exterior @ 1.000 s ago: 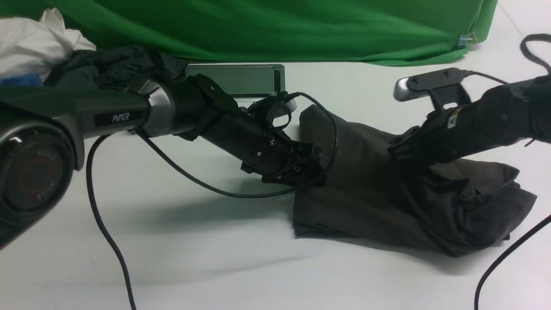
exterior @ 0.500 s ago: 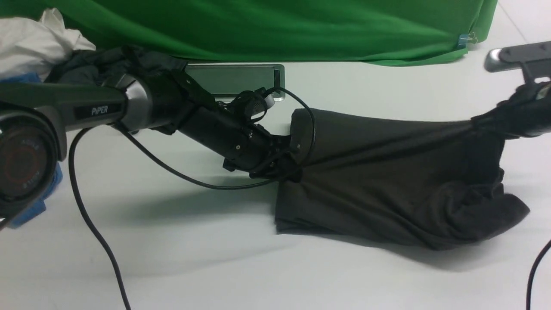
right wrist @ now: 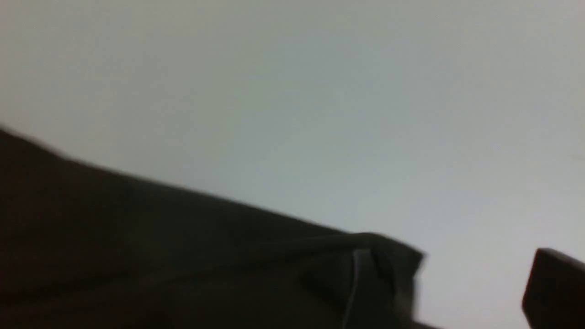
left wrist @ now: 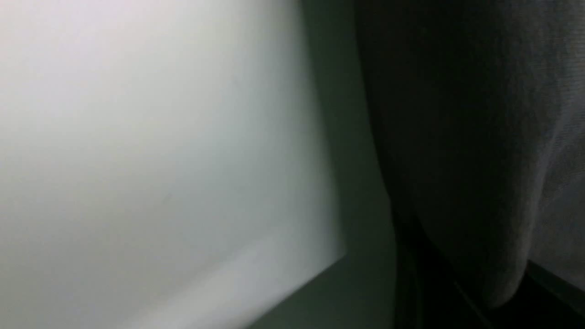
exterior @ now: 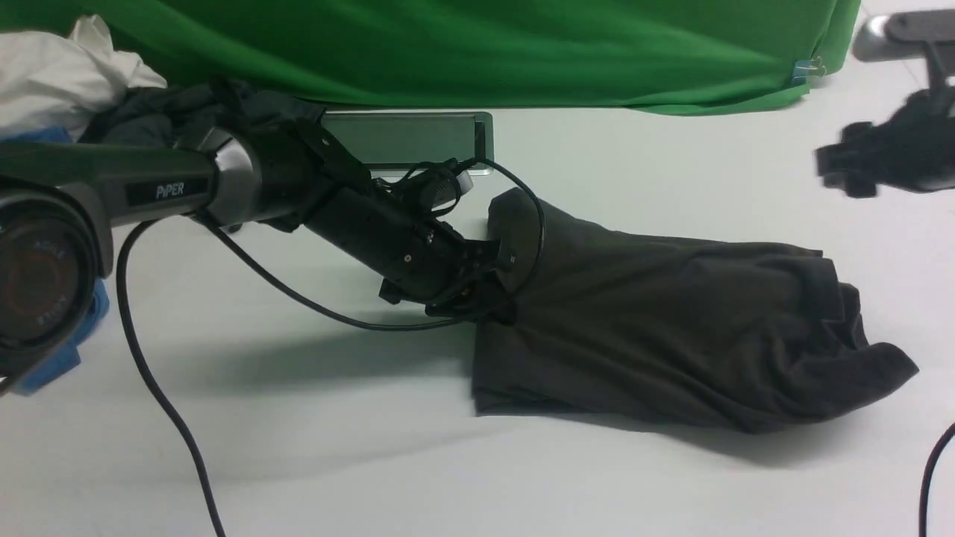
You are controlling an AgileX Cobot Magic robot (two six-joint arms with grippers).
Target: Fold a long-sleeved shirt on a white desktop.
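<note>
- Up front, the long-sleeved shirt (exterior: 671, 328) lies crumpled on the white desktop (exterior: 358, 455), right of centre. It is a dark olive-brown heap that runs from the middle out toward the right side.
- The left gripper (exterior: 489, 287) is at the shirt's left edge. Its tips are buried in the cloth and pinched onto it, and the fabric stands up in a small peak just behind them.
- The right gripper (exterior: 832, 168) hangs in the air above and to the right of the shirt, clear of it. Though blurred, its two prongs can be seen spread apart with nothing between them.
- A silver-framed cable hatch (exterior: 403, 138) sits behind the left arm, in front of the green backdrop (exterior: 485, 45). A white cloth (exterior: 60, 67) and a dark garment (exterior: 164, 112) are piled at far left, and a black cable (exterior: 153, 380) trails over the table.
- From the left wrist, dark knit shirt (left wrist: 480, 160) fills one side very close to the lens, with bare desktop (left wrist: 137, 160) beside it. The jaws themselves cannot be made out.
- From the right wrist, the shirt (right wrist: 160, 256) lies below on the desktop (right wrist: 320, 91). One dark finger (right wrist: 555, 288) shows at the corner, apart from the cloth.
</note>
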